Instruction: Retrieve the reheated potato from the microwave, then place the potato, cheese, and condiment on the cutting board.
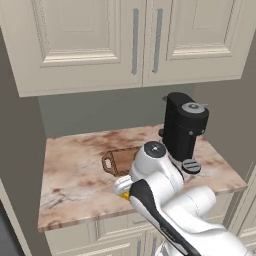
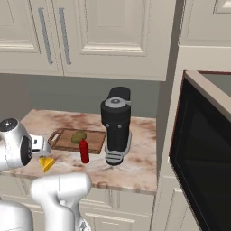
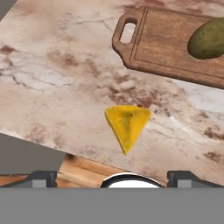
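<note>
Black coffee machine [image 2: 116, 124] beside red condiment [image 2: 84, 151].

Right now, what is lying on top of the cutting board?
The potato lies on the cutting board. The red condiment bottle stands at its front edge; whether it is on the board cannot be told. The cheese wedge lies off it, on the counter.

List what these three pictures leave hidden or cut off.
- Left base view: the arm covers most of the cutting board; just a sliver of the cheese shows.
- Right base view: the microwave is cut by the right edge, and its inside cannot be seen.
- Hand view: the right edge cuts the potato and the board.
- Right base view: whether the condiment stands on the board or just off it is unclear.
</note>
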